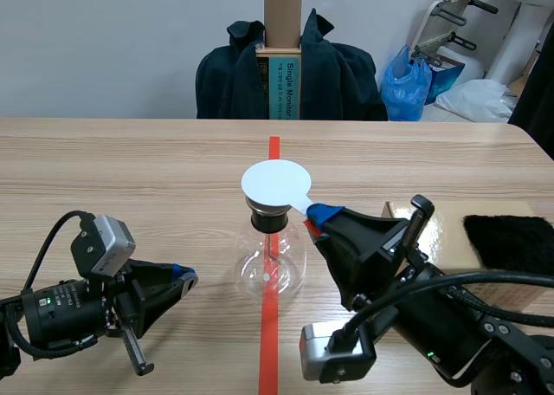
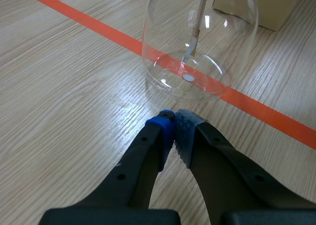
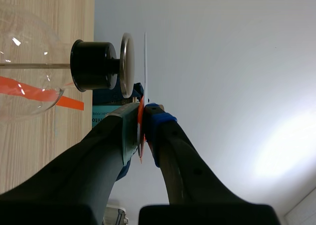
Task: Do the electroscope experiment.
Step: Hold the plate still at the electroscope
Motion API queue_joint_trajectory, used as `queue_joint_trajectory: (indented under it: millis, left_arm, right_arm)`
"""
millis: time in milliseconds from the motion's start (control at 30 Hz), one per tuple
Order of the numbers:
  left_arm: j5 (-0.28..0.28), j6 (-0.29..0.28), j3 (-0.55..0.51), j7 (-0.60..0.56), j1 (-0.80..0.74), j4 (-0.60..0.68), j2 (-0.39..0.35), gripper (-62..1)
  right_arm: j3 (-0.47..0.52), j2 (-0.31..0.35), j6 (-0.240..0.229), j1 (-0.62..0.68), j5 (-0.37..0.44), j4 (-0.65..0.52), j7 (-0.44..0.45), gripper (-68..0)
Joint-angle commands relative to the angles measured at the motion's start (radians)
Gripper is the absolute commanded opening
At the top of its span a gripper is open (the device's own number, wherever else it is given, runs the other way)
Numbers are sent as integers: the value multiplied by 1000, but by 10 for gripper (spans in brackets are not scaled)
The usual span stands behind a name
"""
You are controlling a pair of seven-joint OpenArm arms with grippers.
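Note:
The electroscope, a clear glass flask (image 1: 270, 269) with a black stopper (image 3: 94, 65) and a metal top disc (image 3: 126, 64), stands on the red tape line at the table's middle. A thin rod with foil leaves (image 2: 193, 32) hangs inside it. My right gripper (image 1: 317, 215) is shut on the handle of a round white plate (image 1: 275, 184) and holds it flat just over the top disc. The right wrist view shows the plate (image 3: 145, 62) edge-on, close beside the disc. My left gripper (image 1: 186, 280) lies low on the table left of the flask, shut on nothing, its pads (image 2: 174, 117) a short way from the glass (image 2: 197, 47).
A cardboard box (image 1: 450, 239) with a black fuzzy cloth (image 1: 511, 239) on it stands right of the flask, behind my right arm. Across the table, a chair draped with a dark jacket (image 1: 338, 74) and a blue bag (image 1: 407, 83) sit beyond the far edge.

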State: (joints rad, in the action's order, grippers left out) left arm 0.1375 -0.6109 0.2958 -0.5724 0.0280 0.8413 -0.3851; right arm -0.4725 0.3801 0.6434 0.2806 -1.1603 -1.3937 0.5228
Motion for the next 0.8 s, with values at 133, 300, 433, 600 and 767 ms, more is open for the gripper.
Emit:
queue_joint_trajectory:
  millis: [133,300,433,600,767]
  left_arm:
    - [-14,-3,-3,-13,5,20,2,-582]
    - [-14,-3,-3,-13,5,20,2,-582]
    - [-14,-3,-3,-13,5,20,2,-582]
    - [-14,-3,-3,-13,5,20,2,-582]
    - [-14,-3,-3,-13,5,20,2,-582]
  right_arm:
    - [8,13,15,-17,7,-12,0,-667]
    - [8,13,15,-17,7,-12,0,-667]
    - [8,13,15,-17,7,-12,0,-667]
    - [8,13,15,-17,7,-12,0,-667]
    - [8,13,15,-17,8,-12,-15,-667]
